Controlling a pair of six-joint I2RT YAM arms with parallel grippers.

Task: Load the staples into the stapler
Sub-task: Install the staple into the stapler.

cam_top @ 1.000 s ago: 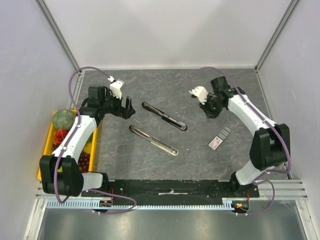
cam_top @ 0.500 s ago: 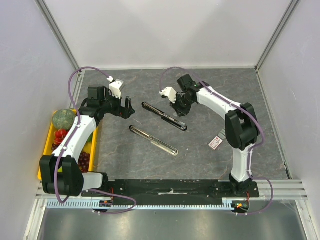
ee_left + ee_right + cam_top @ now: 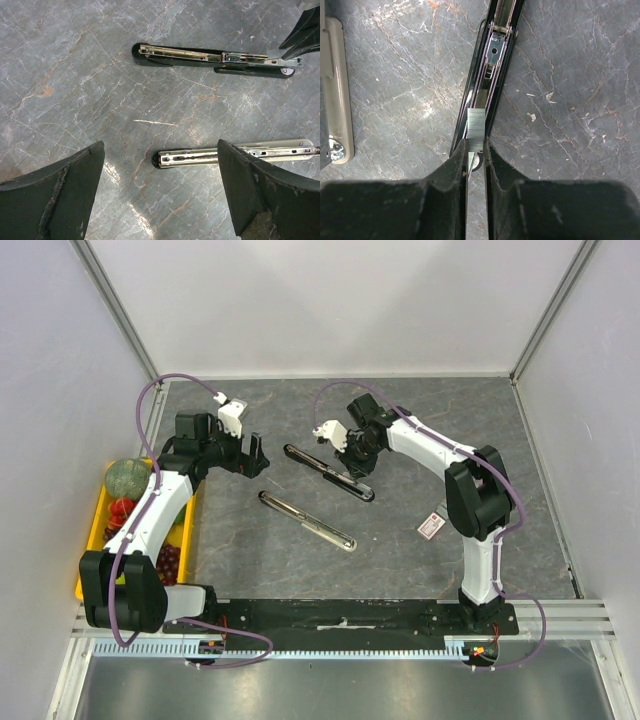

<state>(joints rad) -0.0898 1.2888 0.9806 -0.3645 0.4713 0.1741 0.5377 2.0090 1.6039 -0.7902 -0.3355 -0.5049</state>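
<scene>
Staples [image 3: 476, 129] in right pincer [image 3: 475, 148], low over open black stapler [image 3: 496, 55]

The table [image 3: 250, 550] is dark grey slate, veined white with rust flecks. The black stapler [image 3: 328, 472] has a chrome rail, the beige stapler [image 3: 306, 521] too. Strip [image 3: 476, 130] silver, finely lined; box [image 3: 431, 525] white and red-pink; bin [image 3: 90, 540] yellow.

You have the black stapler [image 3: 312, 462] opened out flat mid-table, running far-left to near-right with its metal channel facing up. A short grey staple strip [image 3: 476, 129], pinched in the right gripper [image 3: 476, 151], lines up along that channel. The white-and-red staples box [image 3: 431, 525] lies well apart, near-right.
</scene>
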